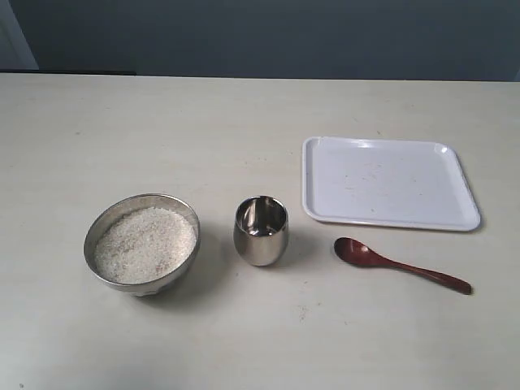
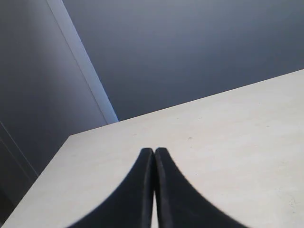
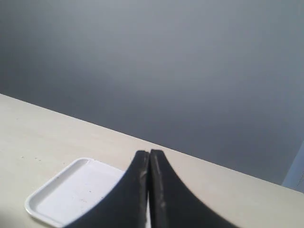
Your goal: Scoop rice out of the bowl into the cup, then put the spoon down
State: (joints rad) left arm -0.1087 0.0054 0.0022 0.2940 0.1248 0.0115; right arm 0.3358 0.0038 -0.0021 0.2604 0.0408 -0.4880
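Left gripper (image 2: 154, 151): closed, dark fingertips pressed together with nothing between them; hangs over a bare stretch of pale worktop (image 2: 237, 133), two worktop edges and a grey wall in sight beyond. Right gripper (image 3: 149, 153): likewise closed on nothing, fingertips touching; hangs above the worktop with much of the white tray (image 3: 71, 194) in view ahead of it and well below.

Bowl (image 1: 104, 221): at the left of the exterior view, upright on the worktop, filled nearly to the rim with rice (image 1: 145, 244) in a pale, fairly level heap. Cup (image 1: 261, 231): upright just right of the bowl, close to it but apart, mirror finish, mouth up. Spoon (image 1: 398, 265): flat on the worktop to the right of the cup and clear of it, oval end facing up and pointing toward the cup, handle running off to the right and slightly toward the near edge. Lies just in front of the tray's near rim, not touching it, and held by neither gripper. Tray: flat, rectangular with rounded corners, behind and to the right of the cup, a few tiny specks on its surface.
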